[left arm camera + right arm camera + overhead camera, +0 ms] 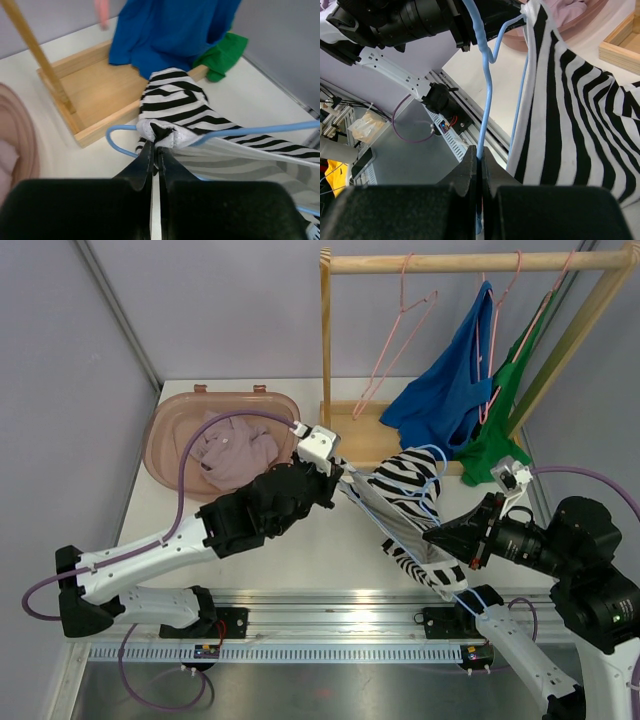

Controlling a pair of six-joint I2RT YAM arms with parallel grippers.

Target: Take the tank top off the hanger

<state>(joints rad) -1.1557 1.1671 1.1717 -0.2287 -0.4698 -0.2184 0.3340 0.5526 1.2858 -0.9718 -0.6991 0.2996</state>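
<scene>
Left gripper (156, 142) pinched tight on the white strap of the striped tank top (410, 485), right gripper (479, 157) clamped on the blue hanger (488, 100) — opposite anchors, likely to slide the garment free — hanging mid-table, toward four o'clock.

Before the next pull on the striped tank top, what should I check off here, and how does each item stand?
1. Fabric grip: left gripper shut on the tank top: ok.
2. Hanger grip: right gripper shut on the blue hanger: ok.
3. Only fabric, no wire, between the left fingers: cannot tell.
4. Tank top off the hanger: not ok, it drapes over the wire.
5. Fabric clear of the rack base: cannot tell, they overlap in view.
</scene>
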